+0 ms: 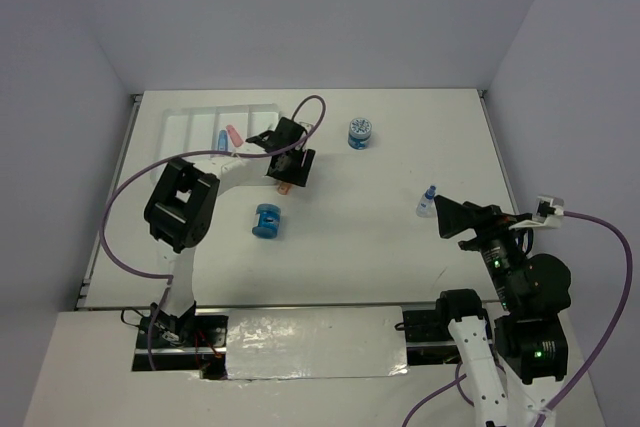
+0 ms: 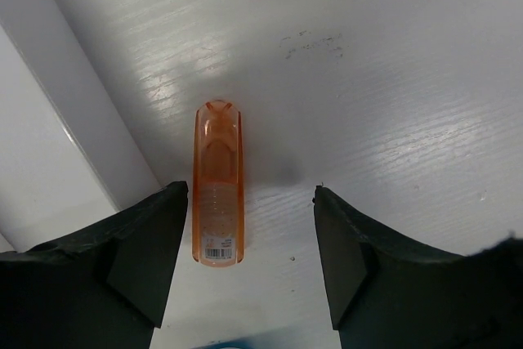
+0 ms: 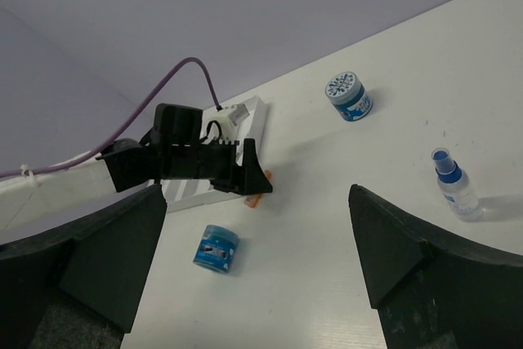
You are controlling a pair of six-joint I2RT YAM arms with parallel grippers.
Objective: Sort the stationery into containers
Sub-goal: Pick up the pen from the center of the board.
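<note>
My left gripper point(image 1: 287, 179) is open and hovers just right of the white divided tray point(image 1: 200, 127). In the left wrist view an orange stubby piece point(image 2: 217, 185) lies flat on the table between the open fingers point(image 2: 249, 202), close to the left finger and untouched. It peeks out in the top view point(image 1: 284, 189). A blue stubby piece point(image 1: 221, 139) and a pink one point(image 1: 234, 135) lie in the tray. One blue spool point(image 1: 267, 220) lies on its side; another point(image 1: 361, 133) stands upright. My right gripper point(image 1: 447, 215) is open and empty. No pens are in view.
A small clear spray bottle with a blue cap point(image 1: 427, 202) stands just left of my right gripper and shows in the right wrist view point(image 3: 453, 185). The tray's white wall point(image 2: 49, 120) runs along the left of the orange piece. Purple cables loop beside both arms.
</note>
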